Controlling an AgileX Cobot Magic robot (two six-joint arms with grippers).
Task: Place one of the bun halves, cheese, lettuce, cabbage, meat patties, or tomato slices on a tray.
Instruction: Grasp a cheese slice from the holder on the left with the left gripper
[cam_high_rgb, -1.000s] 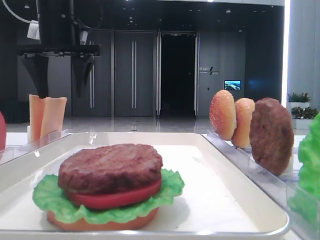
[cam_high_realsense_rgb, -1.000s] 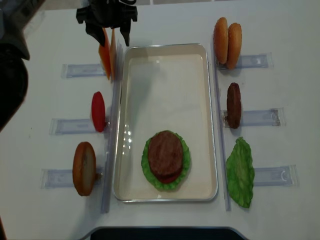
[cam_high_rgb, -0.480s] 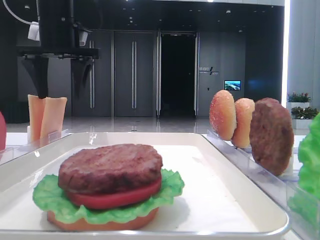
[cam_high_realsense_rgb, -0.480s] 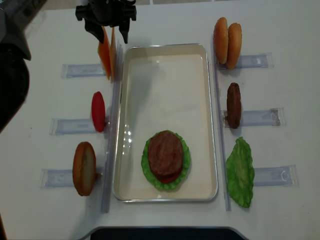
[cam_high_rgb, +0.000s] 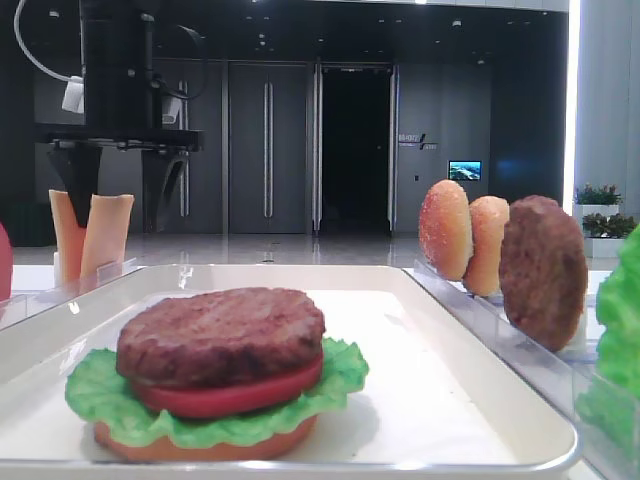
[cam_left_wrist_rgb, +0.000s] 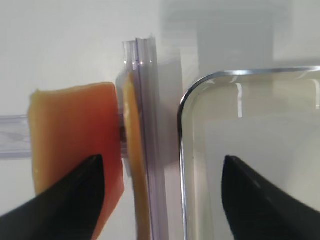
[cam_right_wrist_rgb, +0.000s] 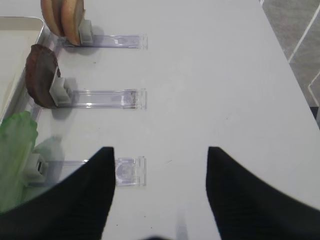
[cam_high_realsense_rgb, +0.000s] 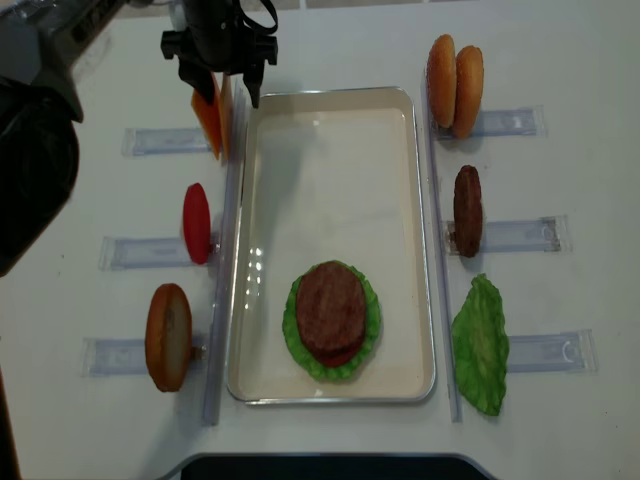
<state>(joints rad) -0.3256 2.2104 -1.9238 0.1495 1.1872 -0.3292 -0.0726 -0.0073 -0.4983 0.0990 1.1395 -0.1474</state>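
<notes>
**Two slices, one grab**

The left gripper (cam_high_realsense_rgb: 222, 82) hangs wide open and empty over the upright cheese (cam_high_realsense_rgb: 207, 118) racked beside the tray (cam_high_realsense_rgb: 420, 250). Closing off-centre could pinch both twin slices or bump the clear rack (cam_left_wrist_rgb: 145, 150).

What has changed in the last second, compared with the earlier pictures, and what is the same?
The left gripper has moved down over the two cheese slices standing in their rack, open, with one finger between them and the other on the tray side. It has not taken hold of anything. The stacked burger on the tray, the buns, patty, tomato and lettuce stayed as they were.
</notes>
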